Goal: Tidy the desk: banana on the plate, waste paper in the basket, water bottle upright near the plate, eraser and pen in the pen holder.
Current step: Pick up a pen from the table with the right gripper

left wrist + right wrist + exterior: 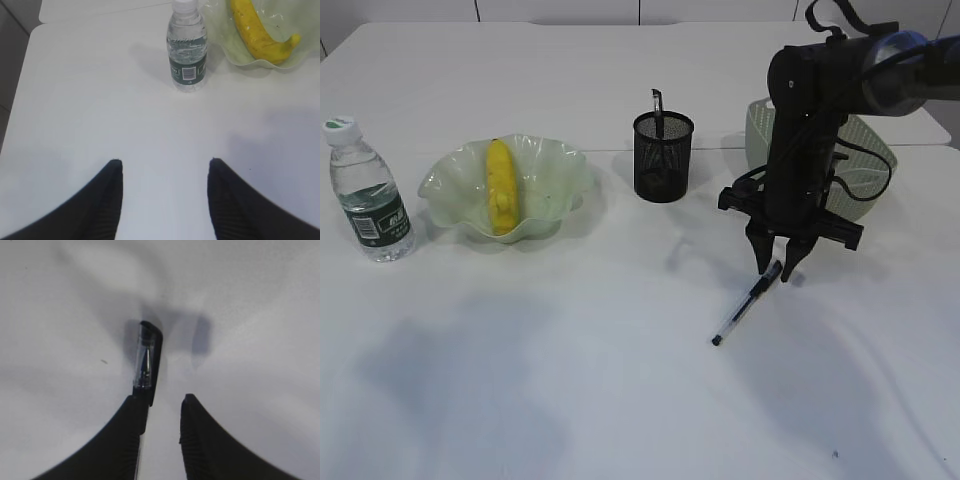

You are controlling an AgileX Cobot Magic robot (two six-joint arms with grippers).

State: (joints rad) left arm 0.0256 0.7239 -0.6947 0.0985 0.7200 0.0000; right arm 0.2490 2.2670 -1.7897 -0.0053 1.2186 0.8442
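the white bench carries everything. at its right rear, partly behind the right arm, stands a pale green basket with a slotted wall. the wavy-edged pale green plate sits at the left, with the yellow banana lying in it. just left of the plate the water bottle stands upright, white cap on, with a dark green label whose writing is too small to read; the left wrist view shows a barcode patch on that label. the black mesh pen holder stands at centre rear, with a dark pen poking above its rim.

the right end effector points down at the bench, its jaws narrowly parted over the capped end of another pen, which lies slanted on the bench. in the right wrist view the pen's clear cap sits against the left finger; whether it is clamped cannot be told. the left end effector hovers with jaws wide and nothing between them, bottle and plate ahead of it.
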